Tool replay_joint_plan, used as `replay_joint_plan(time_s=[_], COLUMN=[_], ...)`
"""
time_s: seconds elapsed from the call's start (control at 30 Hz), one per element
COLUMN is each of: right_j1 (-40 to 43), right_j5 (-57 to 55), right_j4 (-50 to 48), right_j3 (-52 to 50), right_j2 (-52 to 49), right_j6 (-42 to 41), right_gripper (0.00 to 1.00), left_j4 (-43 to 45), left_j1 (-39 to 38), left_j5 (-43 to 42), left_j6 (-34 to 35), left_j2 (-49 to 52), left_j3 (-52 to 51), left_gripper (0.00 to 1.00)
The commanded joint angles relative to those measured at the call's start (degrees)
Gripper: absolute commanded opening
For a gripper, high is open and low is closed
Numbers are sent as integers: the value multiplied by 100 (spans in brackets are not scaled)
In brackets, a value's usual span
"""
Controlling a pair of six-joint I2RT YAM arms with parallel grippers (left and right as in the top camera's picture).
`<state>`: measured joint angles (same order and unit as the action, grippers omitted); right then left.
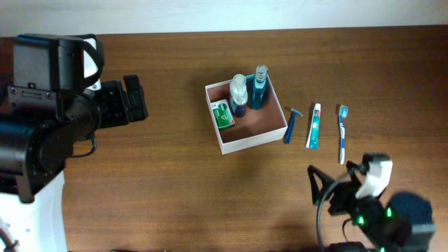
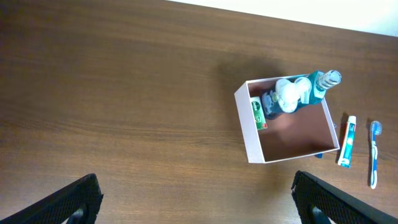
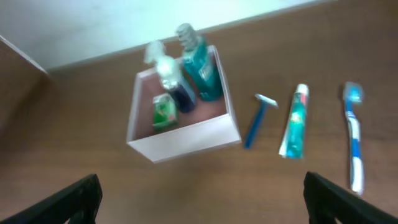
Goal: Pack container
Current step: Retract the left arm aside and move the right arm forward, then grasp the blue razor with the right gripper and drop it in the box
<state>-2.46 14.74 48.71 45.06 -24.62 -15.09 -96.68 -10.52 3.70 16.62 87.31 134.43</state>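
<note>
The container is a white square box with a reddish-brown inside, at the table's middle. In it stand a spray bottle and a teal bottle, with a green packet lying beside them. To its right lie a blue razor, a toothpaste tube and a blue toothbrush. My left gripper is open and empty, well left of the container. My right gripper is open and empty, in front of the container.
The left arm's black body fills the left side of the overhead view. The right arm sits at the front right. A pale wall edge runs along the table's far side.
</note>
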Motion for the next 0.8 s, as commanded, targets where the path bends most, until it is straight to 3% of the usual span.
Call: replay_joint_plan(time_s=[0.0,0.23,0.37,0.53,0.67,0.77], right_j1=[-142,-507,-876,-1036,-1029,-1029], right_j5=[-754,-817,-1513,-1469,-1272,-1084], right_j4=[181,455,494,179,-343,-706], right_j3=[549,1766,2603,3176,3176,3176], right_j2=[-990,-3464,-4878,-6129,-6804,-7147], right_j6=[162,286,289,393,503,501], right_gripper=[99,99,99,99,68,61], left_j4=[0,0,0,0,0,0], left_j1=[24,24,24,24,24,24], left_j5=[85,83,83,83,83,83], left_j6=[-92,-92,-90,-92,-92,-92], left_j2=[-11,-11,-11,-11,-11,-11], left_j3=[39,39,39,39,39,39], left_gripper=[99,99,99,99,99,99])
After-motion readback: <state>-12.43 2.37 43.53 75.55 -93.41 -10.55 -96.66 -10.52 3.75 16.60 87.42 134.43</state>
